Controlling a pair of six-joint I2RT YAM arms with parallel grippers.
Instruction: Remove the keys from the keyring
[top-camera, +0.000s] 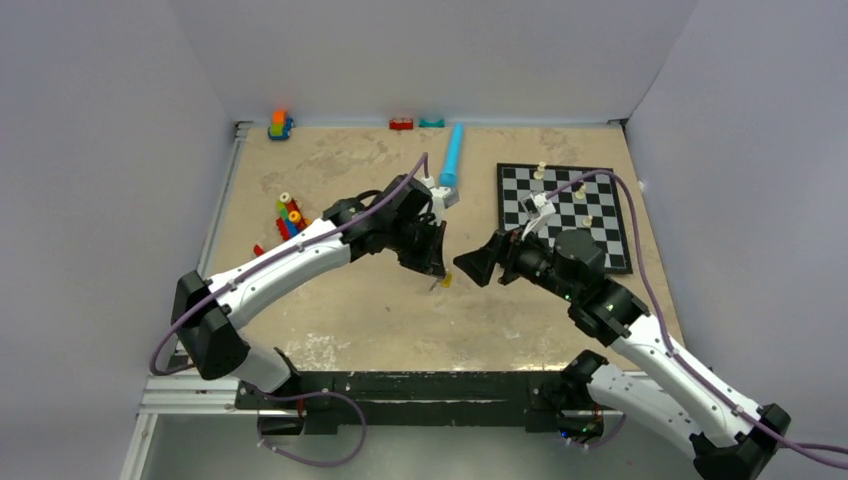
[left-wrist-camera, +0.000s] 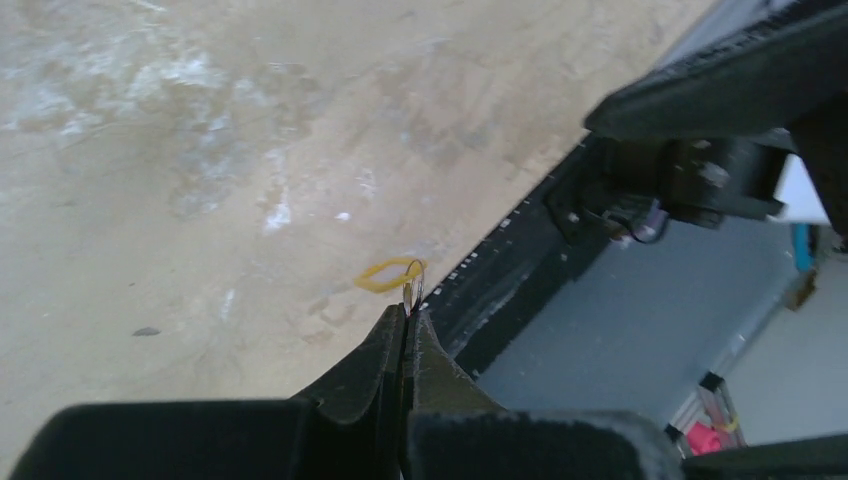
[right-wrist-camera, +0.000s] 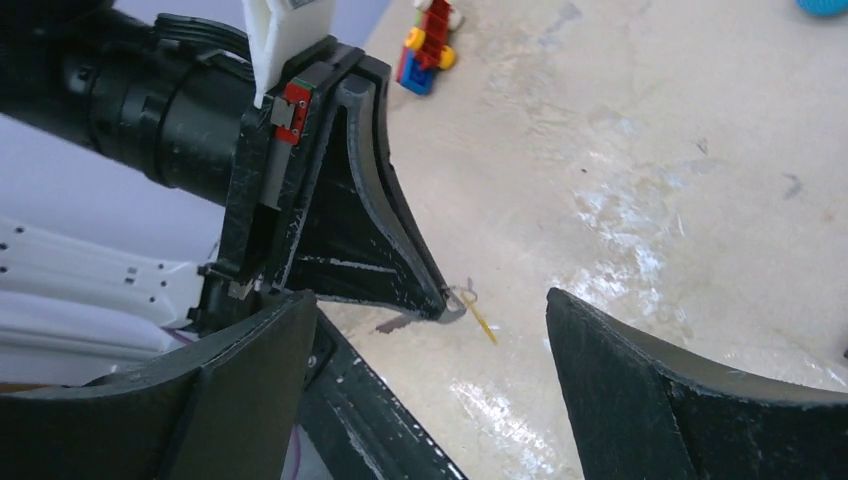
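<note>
Tiny gold key (left-wrist-camera: 388, 274) just under the middle of the left wrist view, well above the bench (left-wrist-camera: 150, 200), right beside a thin wire keyring (left-wrist-camera: 414, 282). Looks joined to it still, so likely not off yet. Grey key too small to pick out for sure. Keyring pinched at the very tip of the left pincer (left-wrist-camera: 406, 312), both fingers pressed tight together on it. Right pincer (top-camera: 480, 266) near, a bit right of the middle in the top view, fingers spread wide apart, holding nothing, facing the keyring. Probably early on: keyring gripped, no key seen lying free, all the pulling-off left to do.
</note>
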